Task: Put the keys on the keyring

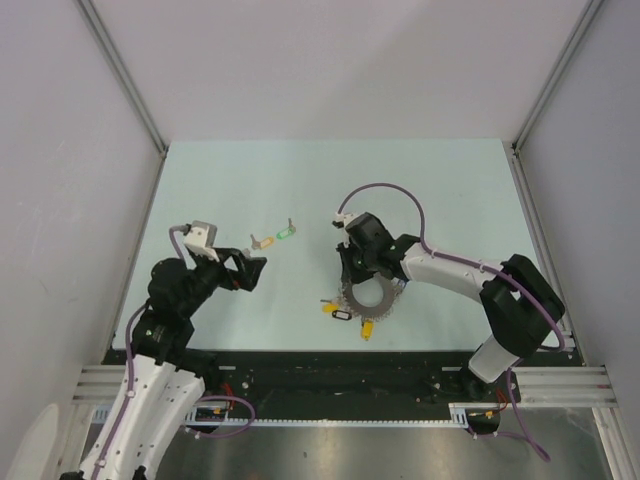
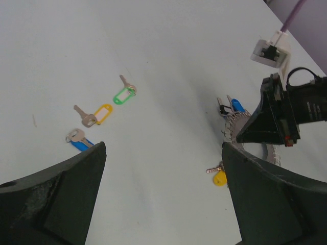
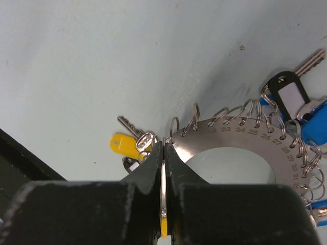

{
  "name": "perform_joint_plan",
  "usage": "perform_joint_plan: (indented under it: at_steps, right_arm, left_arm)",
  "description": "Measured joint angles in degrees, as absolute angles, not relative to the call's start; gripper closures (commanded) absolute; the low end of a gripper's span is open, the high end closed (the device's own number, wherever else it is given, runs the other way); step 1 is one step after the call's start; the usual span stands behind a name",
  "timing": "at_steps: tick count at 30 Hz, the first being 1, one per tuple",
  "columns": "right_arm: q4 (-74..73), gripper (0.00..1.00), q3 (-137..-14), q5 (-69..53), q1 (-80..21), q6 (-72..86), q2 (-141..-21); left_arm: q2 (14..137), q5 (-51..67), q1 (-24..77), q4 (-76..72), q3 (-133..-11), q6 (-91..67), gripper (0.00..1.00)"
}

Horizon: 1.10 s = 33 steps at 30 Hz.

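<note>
Right pincer (image 3: 163, 144): closed, jaws pressed together at the outer rim of the keyring (image 3: 240, 140). Between the fingers shows a thin silver strip with yellow at its lower end. I cannot tell whether that strip is a key or a loop of the fringe.
Left pincer (image 2: 163, 148): wide open, holding nothing, poised above the desk (image 1: 450, 200) with its jaws pointing toward the loose keys.
Keyring: flat on the desk, close to the near edge and a little right of centre, partly under the right pincer. Small wire loops line its rim, beside engraved numbers.
Fringe: a yellow tag (image 3: 125, 144) lies just left of the closed jaws. A black tag (image 3: 288, 92) and a blue tag (image 3: 314, 127) sit at the far right of the ring.
Keys: 3, lying loose left of centre on the desk, well apart from the keyring.
Blue-tagged key (image 2: 79, 140): nearest the left pincer, just beyond its left finger.
Orange-tagged key (image 2: 102, 113): just beside the blue one, a little farther out.
Green-tagged key (image 2: 122, 94): farthest of the 3, near the orange one and not touching it.
</note>
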State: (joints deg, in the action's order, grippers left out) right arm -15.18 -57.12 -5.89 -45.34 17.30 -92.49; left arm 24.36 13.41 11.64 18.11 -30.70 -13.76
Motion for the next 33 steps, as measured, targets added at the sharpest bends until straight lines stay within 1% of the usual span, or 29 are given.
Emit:
perform_joint_plan:
  at_steps: [3, 5, 7, 11, 15, 19, 22, 25, 29, 33]
  right_arm:
    - [-19.81, 1.0, -59.35, -6.72, -44.42, 15.7, -92.44]
    - [-23.18, 1.0, -61.01, -7.27, -43.88, 14.66, -92.44]
    - [-25.93, 1.0, -62.43, -7.75, -43.46, 13.89, -92.33]
    - [-28.1, 1.0, -62.74, -10.22, -42.11, 13.28, -90.91]
    - [-29.28, 1.0, -62.74, -14.55, -39.24, 13.26, -88.53]
    - [-29.5, 1.0, -62.74, -18.5, -36.95, 13.02, -86.35]
    - [-29.5, 1.0, -62.74, -19.81, -37.21, 11.09, -84.38]
    - [-29.56, 1.0, -62.76, -16.95, -39.53, 8.54, -83.02]
    - [-30.46, 1.0, -62.76, -12.88, -42.61, 6.28, -82.98]
    - [-32.05, 1.0, -63.29, -5.54, -44.91, 5.37, -85.1]
  left_arm:
    - [27.35, 14.61, 15.51, 16.99, -30.79, -12.91, 0.0]
    - [30.33, 13.8, 19.9, 16.86, -31.27, -12.14, 0.0]
    - [34.68, 12.05, 26.3, 16.56, -32.34, -11.38, 0.0]
    - [39.94, 8.45, 33.87, 14.59, -32.84, -10.92, 0.0]
    - [41.85, 4.58, 39.35, 11.7, -32.77, -10.85, 0.0]
    - [42.48, 1.08, 45.04, 3.9, -31.0, -9.89, 0.03]
    - [43.13, 0.01, 46.81, -1.89, -28.01, -9.87, 0.06]
    - [43.46, -1.39, 47.03, -4.67, -26.17, -9.96, 0.06]
    - [41.82, -4.25, 47.03, -5.5, -26.06, -9.96, 0.03]
    - [35.83, -8.62, 47.03, -4.99, -26.04, -9.96, 0.01]
